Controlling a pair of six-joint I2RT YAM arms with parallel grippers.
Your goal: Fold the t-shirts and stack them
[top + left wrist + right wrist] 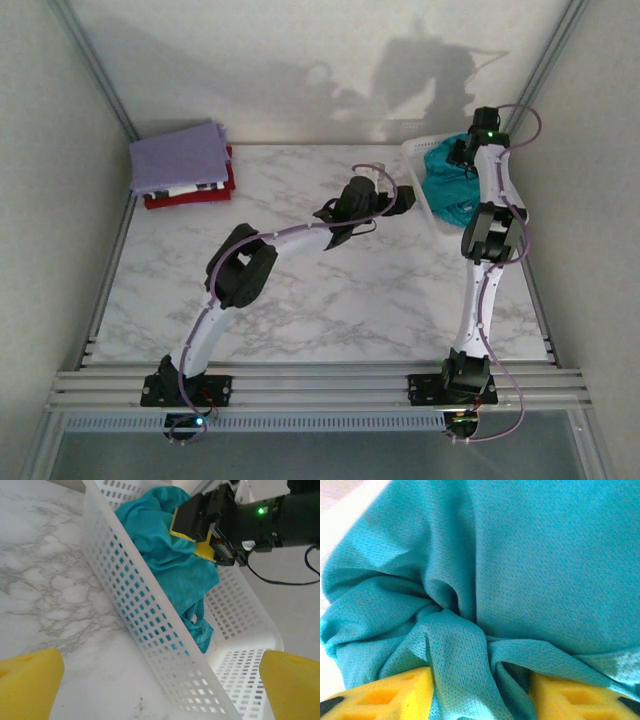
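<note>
My right fingers [390, 695] flank a fold of the teal shirt [520, 555]; whether they pinch it, I cannot tell. Left fingers [27, 680] gape wide.

Teal t-shirt [530, 555], white basket [150, 625], lavender tee [178, 158], red tee [175, 200], grey-veined white marble table [330, 300]

Top external: high above the near edge, facing down and forward over the whole marble table [300, 300]. Left wrist: low and near, facing the white basket [150, 625] obliquely from outside. Right wrist: pressed close against the teal t-shirt [520, 555], which appears in all three views.
</note>
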